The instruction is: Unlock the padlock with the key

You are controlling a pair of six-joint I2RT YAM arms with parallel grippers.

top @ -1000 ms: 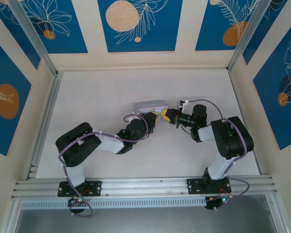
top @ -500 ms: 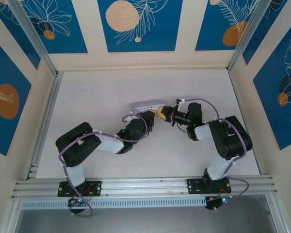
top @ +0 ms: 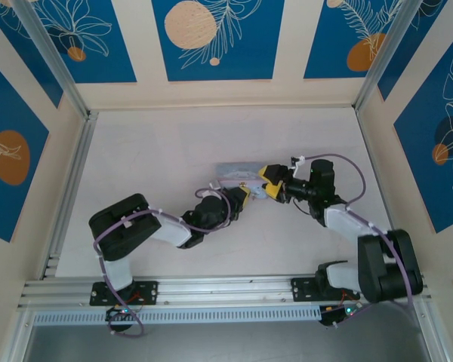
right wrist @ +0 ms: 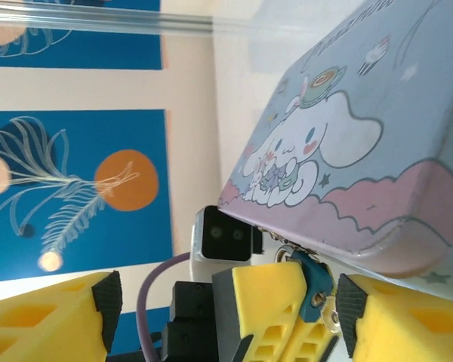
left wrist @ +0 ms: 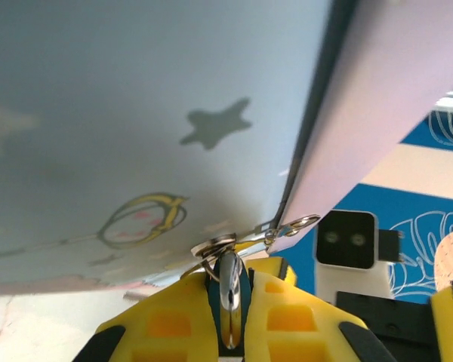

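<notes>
The pale blue tin (top: 234, 170) with its white cartoon character (right wrist: 317, 147) is tilted up off the table between both grippers. The padlock (left wrist: 230, 296), a small teal body with a shiny edge, hangs from the tin's metal hasp (left wrist: 215, 245). My left gripper (left wrist: 230, 279) is shut on it, yellow fingers pressed to both sides. From the right wrist the padlock (right wrist: 313, 286) lies against the left gripper's yellow finger (right wrist: 272, 309). A small greyish round piece (right wrist: 333, 317) at its lower end looks like the key. My right gripper (right wrist: 226, 324) is open around it, touching nothing.
The grippers (top: 243, 196) (top: 270, 185) meet at mid-table, tips almost touching. Purple cables (top: 340, 162) loop off both arms. An aluminium rail (top: 68, 188) runs along the left side, and blue-patterned walls (top: 211, 38) close the back and sides.
My right gripper has gone from shut to open and its arm has swung right and nearer the front. The tin and left gripper have shifted slightly toward the front.
</notes>
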